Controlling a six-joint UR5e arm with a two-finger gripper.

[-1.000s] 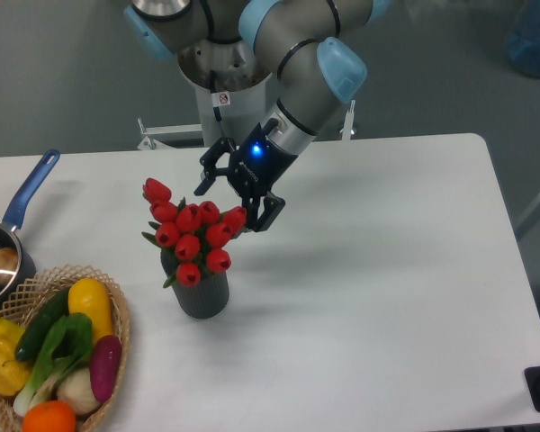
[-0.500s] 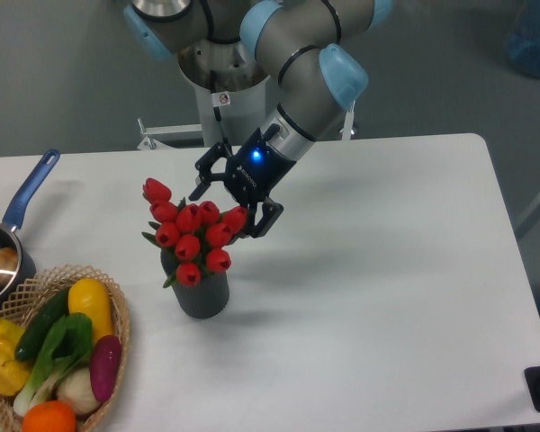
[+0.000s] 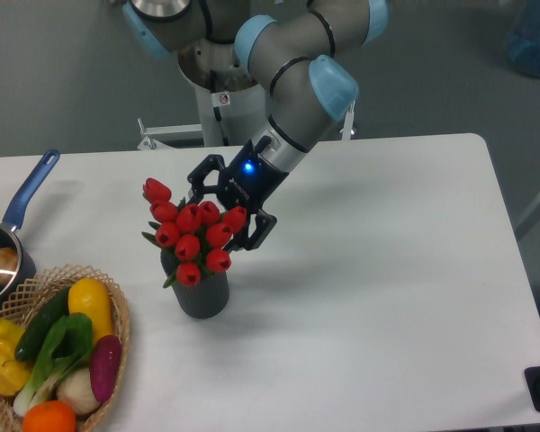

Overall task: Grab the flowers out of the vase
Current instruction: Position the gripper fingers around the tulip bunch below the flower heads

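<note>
A: Closing on the stems, not the buds, is what I'd judge this step needs. The flowers stand in the vase at centre-left of the frame, on the white worktop, red heads bunched above the rim. The end effector sits right at the upper right of the bunch, jaws spread wide, holding nothing.

B: So how should it go in?

A: Lower and from the side, I think, so the fingers straddle the tied stems just under the heads, then lift straight up so the vase doesn't tip. Squeezing the buds would likely crush or shed them.

B: And the arm's pose?

A: It reaches down from the top centre of the frame, forearm slanting toward lower left, wrist angled so the open jaws face the bunch. One finger overlaps the rightmost bud; whether it touches, I can't tell.

B: Anything nearby?

A: A wicker basket of vegetables at lower left and a saucepan at the left edge, both apart from the vase.
</note>
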